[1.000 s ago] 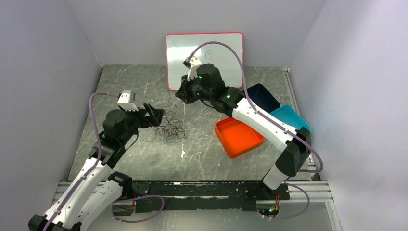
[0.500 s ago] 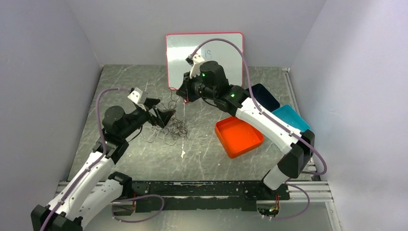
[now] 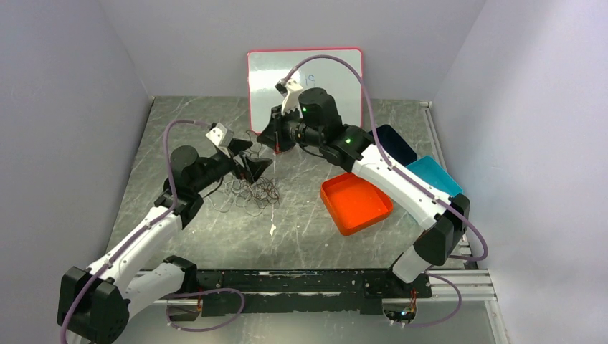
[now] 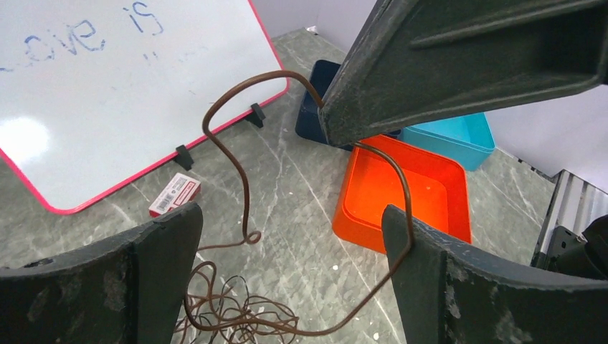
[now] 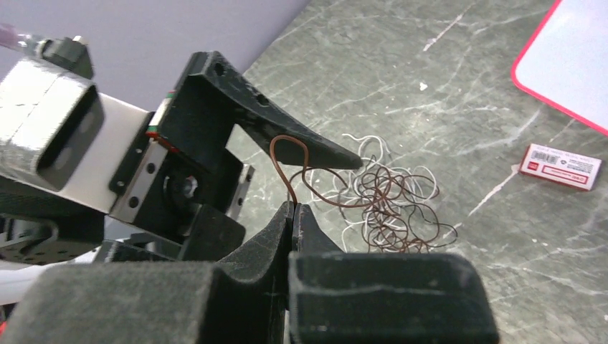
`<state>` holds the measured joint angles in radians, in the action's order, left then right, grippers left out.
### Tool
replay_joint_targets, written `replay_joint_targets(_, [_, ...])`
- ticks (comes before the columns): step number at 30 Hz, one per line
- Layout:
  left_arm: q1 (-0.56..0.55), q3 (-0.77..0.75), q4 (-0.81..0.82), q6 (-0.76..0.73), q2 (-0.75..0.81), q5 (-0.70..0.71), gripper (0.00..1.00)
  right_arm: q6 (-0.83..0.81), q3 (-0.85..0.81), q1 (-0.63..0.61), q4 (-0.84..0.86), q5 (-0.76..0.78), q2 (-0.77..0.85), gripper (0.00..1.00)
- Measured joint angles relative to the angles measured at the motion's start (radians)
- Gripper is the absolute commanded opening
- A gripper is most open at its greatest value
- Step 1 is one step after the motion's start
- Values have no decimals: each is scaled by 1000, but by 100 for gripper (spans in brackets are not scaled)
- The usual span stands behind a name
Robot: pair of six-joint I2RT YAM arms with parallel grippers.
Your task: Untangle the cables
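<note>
The grey, marble-veined surface (image 3: 301, 229) carries a loose heap of thin cables (image 3: 252, 193) just beneath the left hand (image 3: 259, 161). To the right of the right hand (image 3: 274, 143) lies an orange tray (image 3: 358, 204), with a teal tray (image 3: 434, 173) and a dark blue tray (image 3: 394, 143) beyond it. Behind that hand stands a whiteboard (image 3: 269, 79), with a small red-and-white box (image 5: 561, 166) at its foot.

We log cables (image 3: 252, 192): loose heap of thin curly loops on table (image 3: 308, 229), left of centre. Dark brown loops dominate; white strands (image 5: 367, 147) mixed in and showing at fringe. One brown strand (image 4: 242, 183) lifted clear of heap, pinched in closed right pincer (image 5: 294, 208). From there it arcs up, hooks over, drops between spread fingers of left pincer (image 4: 292, 215), rejoins heap. Contact with left fingers: we cannot tell.
</note>
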<state>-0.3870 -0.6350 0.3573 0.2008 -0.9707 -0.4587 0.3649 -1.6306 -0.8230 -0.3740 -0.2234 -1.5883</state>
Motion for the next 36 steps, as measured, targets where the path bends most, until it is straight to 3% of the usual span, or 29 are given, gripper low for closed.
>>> replay_joint_targets(9, [-1, -6, 58, 15, -24, -40, 96, 44, -9, -4, 37, -47, 27, 0])
replay_joint_targets(24, [-1, 99, 134, 77, -85, -42, 85, 87, -8, -6, 175, -10, 236, 0])
replay_joint_targets(33, [-24, 127, 225, 123, -207, -43, 69, 103, -24, -6, 199, -11, 232, 0])
replay_joint_targets(36, [-29, 137, 232, 129, -241, -39, 68, 102, -47, -6, 201, -8, 232, 0])
